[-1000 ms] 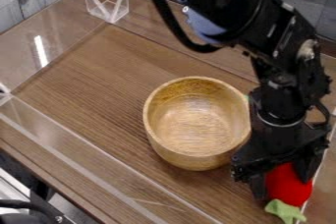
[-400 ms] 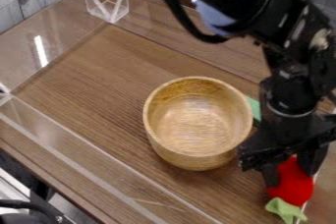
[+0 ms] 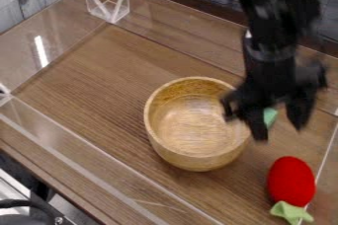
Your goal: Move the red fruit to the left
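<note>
The red fruit [image 3: 292, 181] lies on the wooden table at the lower right, its light green cap pointing toward the front edge. Nothing touches it. My gripper [image 3: 272, 112] hangs blurred above and behind it, over the right rim of the wooden bowl [image 3: 183, 154]. Its two dark fingers stand apart, with nothing held between them. A bit of a flat green block [image 3: 271, 119] shows on the table in the gap between the fingers.
The wooden bowl stands to the left of the fruit, empty. A clear plastic wall [image 3: 53, 130] runs along the table's left and front edges. A small clear stand [image 3: 107, 5] sits at the far back left.
The gripper was low around the fruit with fingers on either side. It has risen and moved back toward the bowl's right side, and the fruit stays on the table.
</note>
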Robot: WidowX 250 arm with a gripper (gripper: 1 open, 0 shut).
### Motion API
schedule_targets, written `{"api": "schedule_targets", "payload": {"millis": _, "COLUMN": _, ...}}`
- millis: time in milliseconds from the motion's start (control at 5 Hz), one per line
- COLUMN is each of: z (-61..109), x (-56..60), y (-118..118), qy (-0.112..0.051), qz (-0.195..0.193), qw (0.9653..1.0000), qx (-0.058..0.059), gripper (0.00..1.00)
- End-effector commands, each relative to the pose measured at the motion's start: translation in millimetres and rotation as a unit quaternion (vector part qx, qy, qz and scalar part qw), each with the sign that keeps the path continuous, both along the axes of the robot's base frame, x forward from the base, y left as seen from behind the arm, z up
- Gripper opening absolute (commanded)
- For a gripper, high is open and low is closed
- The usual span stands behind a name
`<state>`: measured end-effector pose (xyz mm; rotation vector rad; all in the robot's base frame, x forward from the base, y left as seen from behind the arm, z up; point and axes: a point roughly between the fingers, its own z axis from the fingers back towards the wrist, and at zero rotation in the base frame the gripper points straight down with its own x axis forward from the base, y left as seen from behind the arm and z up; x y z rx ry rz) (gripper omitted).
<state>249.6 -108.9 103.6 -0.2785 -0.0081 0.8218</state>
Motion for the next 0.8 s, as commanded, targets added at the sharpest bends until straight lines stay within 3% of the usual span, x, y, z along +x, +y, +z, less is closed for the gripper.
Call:
{"api": "schedule_targets", "payload": {"millis": 0, "z": 26.9, "x": 8.4, "y": 7, "qy": -0.033, "qz": -0.004, "qw": 0.9993, "qx": -0.018, "gripper": 0.0}}
{"api": "schedule_targets", "payload": {"millis": 400, "z": 48.3, "x": 16.0, "y": 32, "qy": -0.052, "qz": 0.064, "qw": 0.9963, "qx": -0.027, "gripper": 0.0}}
{"api": "schedule_targets", "payload": {"millis": 600, "z": 50.4, "x": 7.4, "y": 31, "qy": -0.06, "qz": 0.062, "qw": 0.996, "qx": -0.025, "gripper": 0.0}}
